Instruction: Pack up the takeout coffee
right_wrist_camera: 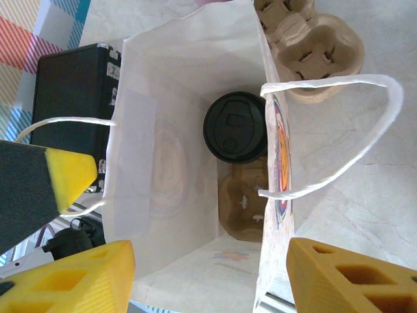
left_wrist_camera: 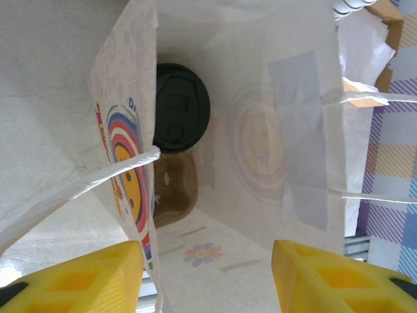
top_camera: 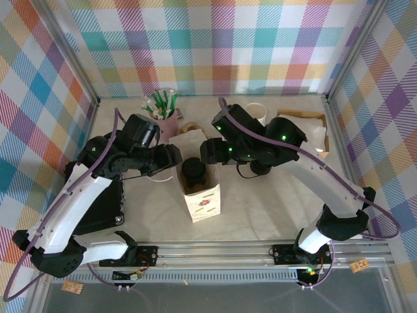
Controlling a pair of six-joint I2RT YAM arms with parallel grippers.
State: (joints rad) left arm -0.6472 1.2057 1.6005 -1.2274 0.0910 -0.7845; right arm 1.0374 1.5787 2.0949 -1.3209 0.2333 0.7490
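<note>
- Bench [top_camera: 273,202] carries the whole setup, and an upright paper bag [top_camera: 203,199] stands at its middle between the two arms, mouth facing up.
- Paper bag walls [left_wrist_camera: 260,130] [right_wrist_camera: 166,130] are spread enough to give a clear look to the bottom; its thin white handles [right_wrist_camera: 339,130] hang loose at both long sides.
- Left hand [top_camera: 171,158] hangs at the left lip of the bag mouth with its fingers spread [left_wrist_camera: 208,274] and nothing between them.
- Right hand [top_camera: 207,151] hangs at the right lip, likewise spread [right_wrist_camera: 212,274] and empty.
- Cardboard carrier [right_wrist_camera: 241,202] [left_wrist_camera: 174,189] lies on the bag floor, with one pocket empty.
- Takeout coffee [top_camera: 193,168] stands upright in the other pocket, the one farther from the arm bases, with its black lid [right_wrist_camera: 234,127] [left_wrist_camera: 180,107] facing the wrist cameras.
- Relative to each hand, the coffee lies straight down and slightly inward, deep in the bag and well apart from the fingertips; its long axis runs vertically, in line with the bag.
- Neither arm looks clearly nearer, since the cup sits between them.
- Judging from this, the cup is already packed, so the coming move likely turns on the bag mouth or handles, not the cup.
</note>
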